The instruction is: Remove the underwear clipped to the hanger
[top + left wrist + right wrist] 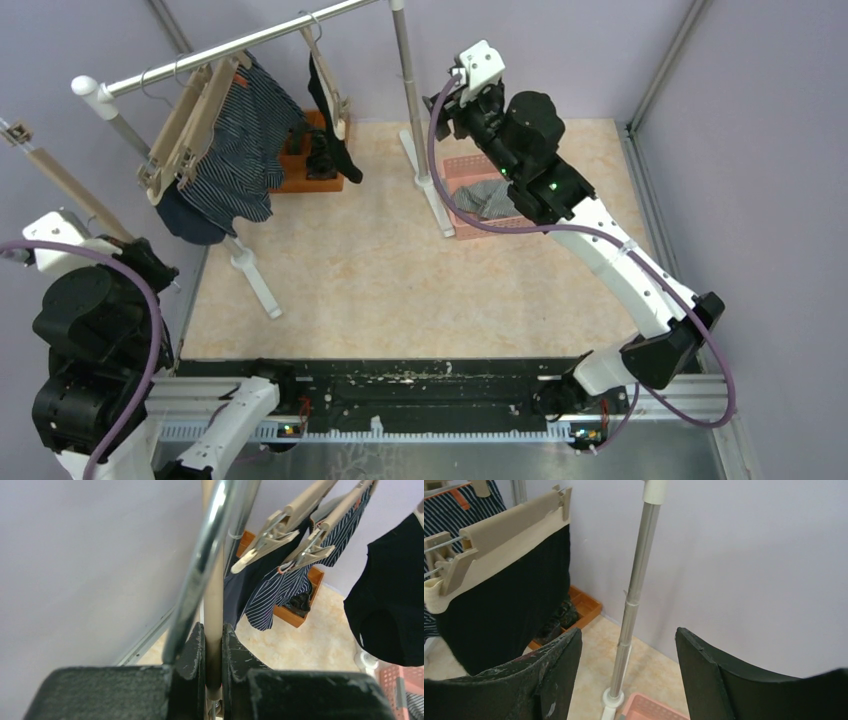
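Navy-striped underwear [240, 150] and black underwear [332, 125] hang clipped to beige hangers on the chrome rail [250, 38]. The left wrist view shows the striped underwear [280, 587] and the black one [390, 610] ahead. My left gripper [214, 630] is shut on the bar of a bare beige hanger [60, 175] at the far left, away from the clothes. My right gripper [445, 105] stands open beside the rack's right post [410, 90], holding nothing. In the right wrist view the gripper [628, 632] faces the post [634, 595], with the black underwear [504, 610] and its beige waistband to the left.
A pink basket [462, 170] on the floor right of the post holds a grey cloth [485, 200]. An orange wooden box [300, 170] with dark rolled socks sits under the hanging clothes. Purple walls close in on the left, back and right.
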`<state>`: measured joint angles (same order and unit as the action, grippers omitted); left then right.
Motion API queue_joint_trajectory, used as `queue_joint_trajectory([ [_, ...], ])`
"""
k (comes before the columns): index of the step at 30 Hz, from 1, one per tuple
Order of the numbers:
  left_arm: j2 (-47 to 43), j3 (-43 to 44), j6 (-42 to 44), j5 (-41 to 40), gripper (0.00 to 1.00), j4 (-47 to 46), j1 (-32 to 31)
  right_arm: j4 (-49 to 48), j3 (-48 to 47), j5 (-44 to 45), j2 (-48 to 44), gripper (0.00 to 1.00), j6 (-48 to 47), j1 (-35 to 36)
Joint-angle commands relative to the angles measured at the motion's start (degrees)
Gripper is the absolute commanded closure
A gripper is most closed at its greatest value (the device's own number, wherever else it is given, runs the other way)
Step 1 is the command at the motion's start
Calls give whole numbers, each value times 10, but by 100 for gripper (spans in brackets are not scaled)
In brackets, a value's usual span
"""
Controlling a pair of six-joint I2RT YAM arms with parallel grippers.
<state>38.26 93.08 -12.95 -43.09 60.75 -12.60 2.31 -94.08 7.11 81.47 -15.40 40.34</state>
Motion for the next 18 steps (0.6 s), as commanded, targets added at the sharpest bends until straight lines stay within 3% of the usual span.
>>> queue_joint_trajectory([
  [1,-24,-1,-72,-53,100,26,1,-45,3,-51,-20,31,-3,-3],
  [9,-28,-52,-111,-92,100,55,-11,-42,-3,-74,-24,31,7,-5],
  [12,-40,-80,-164,-95,100,68,-37,-37,8,-69,-37,31,3,-5],
  [18,-44,-141,-260,-13,100,95,-67,-38,20,-62,-48,31,-11,-8],
])
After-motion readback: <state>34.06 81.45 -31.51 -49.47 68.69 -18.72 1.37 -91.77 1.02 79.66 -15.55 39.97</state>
